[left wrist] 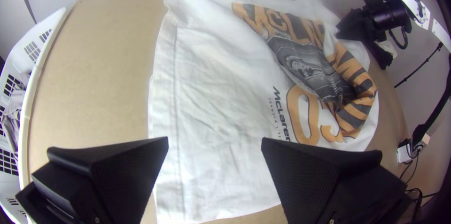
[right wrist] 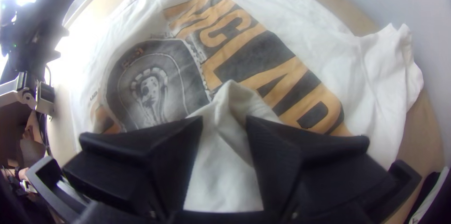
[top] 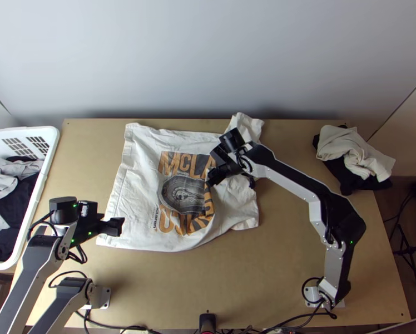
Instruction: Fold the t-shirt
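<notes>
The left gripper (top: 119,226) is at the white t-shirt's (top: 138,172) near left corner. In the left wrist view, this left gripper (left wrist: 215,140) stands open above the shirt (left wrist: 211,69), its fingers wide apart. The right gripper (top: 210,180) is over the printed chest, right of the shirt's middle. In the right wrist view, the right gripper (right wrist: 224,123) has its fingers partly apart, with a raised ridge of the shirt (right wrist: 225,158) between them. The left part lies spread; the right part is rumpled, its print bent, partly hidden under the right arm.
A white laundry basket (top: 48,167) with dark and grey clothes stands along the left edge of the wooden table (top: 263,278). A cream and black pile of cloth (top: 350,153) lies at the far right. The right forearm crosses above the table's right half.
</notes>
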You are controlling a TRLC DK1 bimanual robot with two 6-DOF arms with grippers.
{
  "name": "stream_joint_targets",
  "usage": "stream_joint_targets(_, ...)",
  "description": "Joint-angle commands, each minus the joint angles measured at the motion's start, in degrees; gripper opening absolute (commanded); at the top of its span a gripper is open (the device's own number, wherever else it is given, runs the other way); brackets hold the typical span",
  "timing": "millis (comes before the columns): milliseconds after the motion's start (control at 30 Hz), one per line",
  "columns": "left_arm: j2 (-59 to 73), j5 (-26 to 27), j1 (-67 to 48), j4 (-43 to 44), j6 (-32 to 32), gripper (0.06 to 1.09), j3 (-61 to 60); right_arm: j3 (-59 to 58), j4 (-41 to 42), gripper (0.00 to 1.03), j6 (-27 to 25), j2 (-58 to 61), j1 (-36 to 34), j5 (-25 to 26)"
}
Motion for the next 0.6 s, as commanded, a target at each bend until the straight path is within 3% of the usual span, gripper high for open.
stream_joint_targets(0, 0.15, 0.04, -0.01, 1.18, -0.41, 1.02, -0.02, 0.93, -1.46, 0.91, 1.30, -3.19, -3.31, 0.01)
stream_joint_targets(100, -0.02, 0.04, -0.10, 1.53, -0.50, 1.02, 0.24, 0.58, -5.94, 0.99, 1.30, -8.63, -5.77, 0.01)
stream_joint_targets(333, -0.64, 0.04, -0.10, 2.93, -1.64, 1.02, 0.42, -2.85, -22.90, 0.99, 1.65, -16.72, -8.41, 0.10)
stream_joint_targets(567, -1.96, 0.12, -0.54, 2.93, -3.58, 1.02, 0.59, -17.70, -21.76, 0.98, 3.68, -25.60, -8.32, 0.10)
